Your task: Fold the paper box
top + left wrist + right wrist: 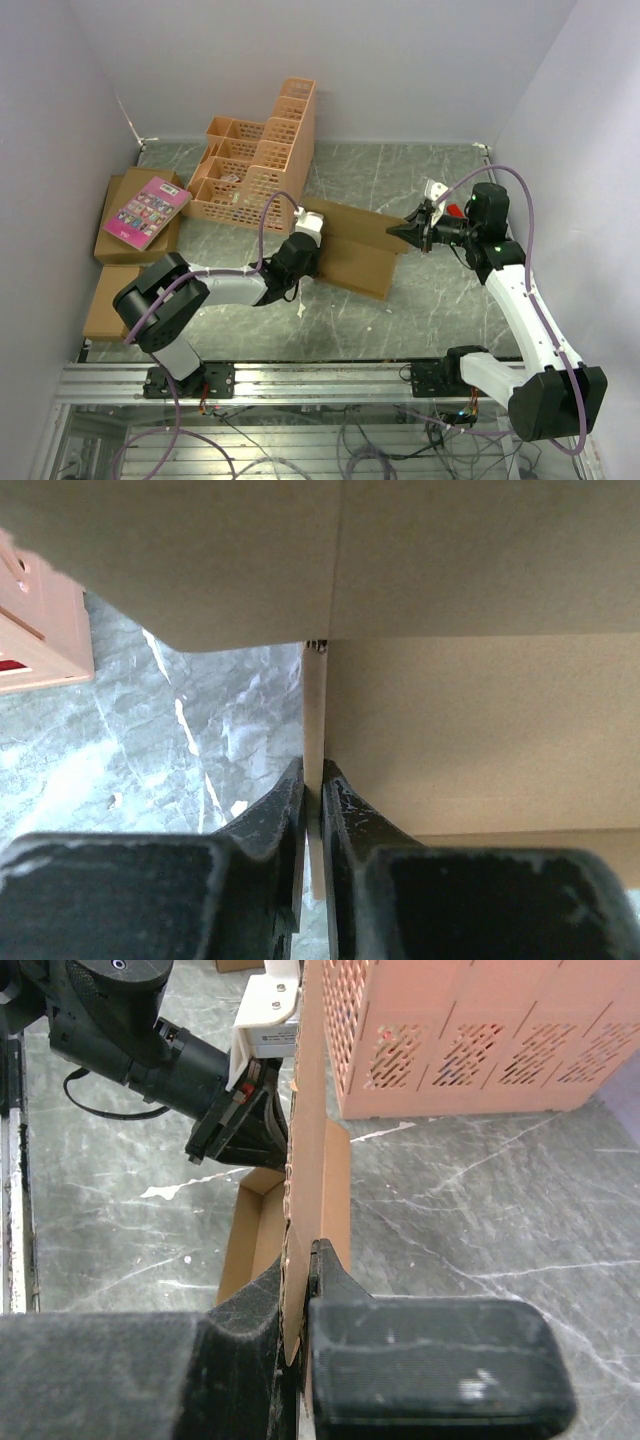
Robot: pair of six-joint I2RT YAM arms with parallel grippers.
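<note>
The paper box sits mid-scene between the arms — the left end effector pinches its left wall, the right end effector its right flap. Grey marbled bench — pale lilac walls.

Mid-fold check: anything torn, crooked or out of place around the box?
Nothing stands out. The paper box shows no visible tear or crush. The left gripper and right gripper each pinch a thin cardboard wall at opposite ends.
</note>
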